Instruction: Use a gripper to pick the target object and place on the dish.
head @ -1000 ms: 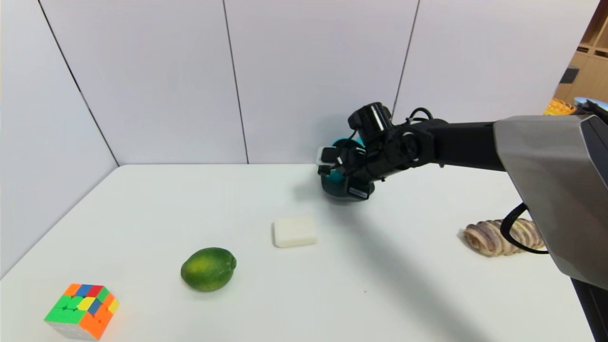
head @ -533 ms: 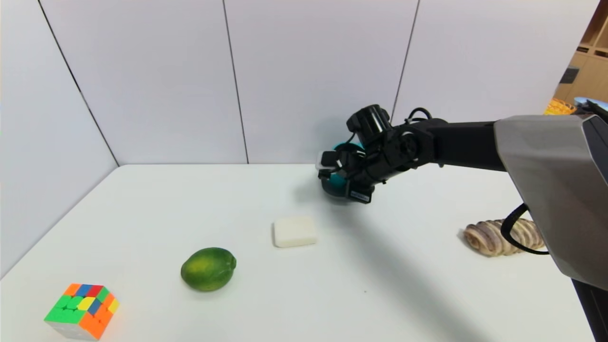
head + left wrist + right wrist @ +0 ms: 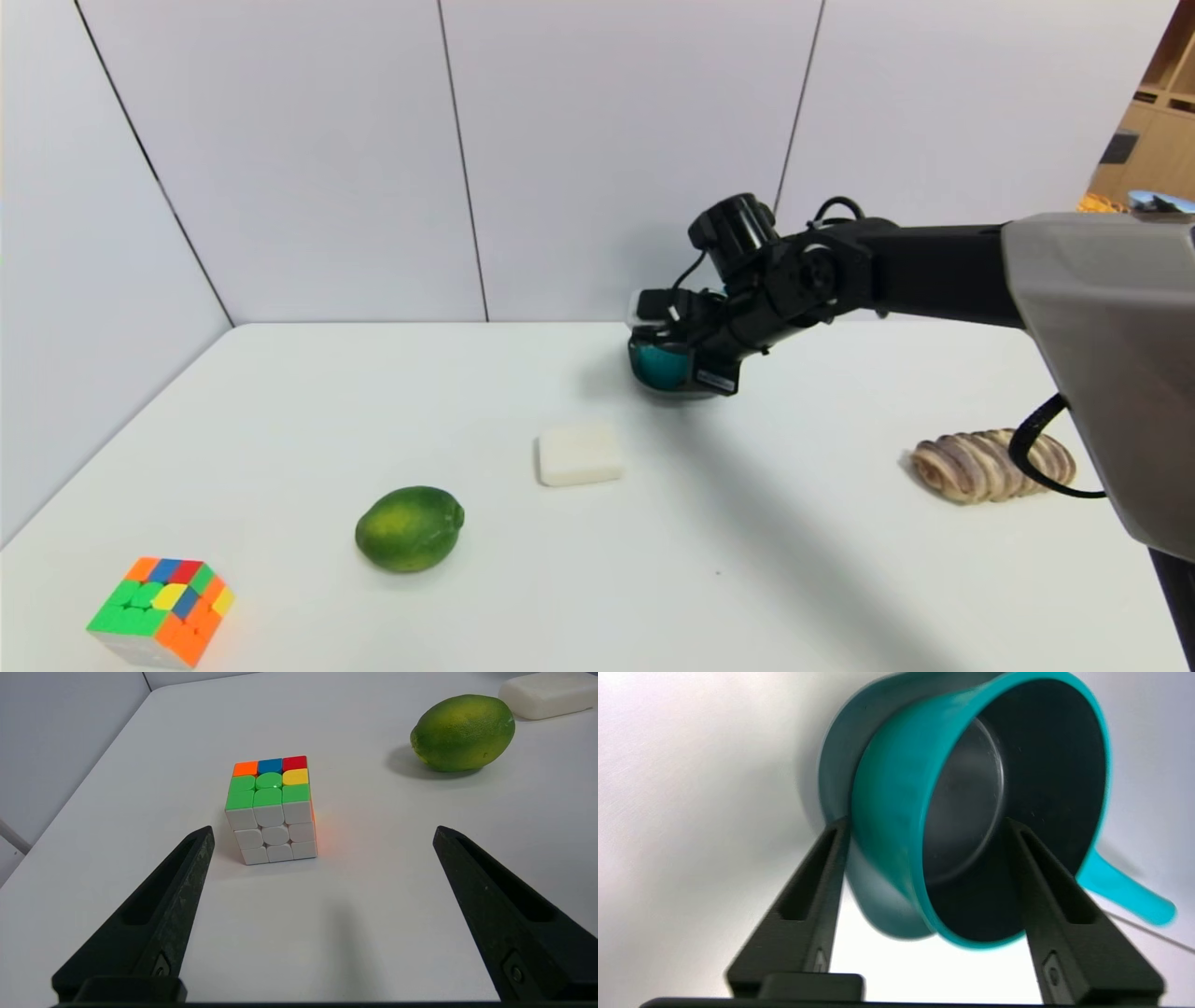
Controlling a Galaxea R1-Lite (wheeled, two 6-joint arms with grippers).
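Table (image 3: 280, 420): bore the dish at its far side, near the wall (image 3: 579, 140)
Nearer arm: right; left gripper (image 3: 323, 830) parked spread by the cube (image 3: 275, 812), well apart
Right gripper (image 3: 927, 823): released, fingers parted across the pan's near rim, one outside, one over the mouth
Dish (image 3: 836, 765): under the pan
Pan (image 3: 896, 793): on the dish, seemingly tilted, just ahead of the gripper
Long axis: handle (image 3: 1129, 889) ran off wallward; backing straight out looked safest, lest a finger snag the rim

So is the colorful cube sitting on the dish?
No, the colorful cube sits directly on the white table, far from the dish.
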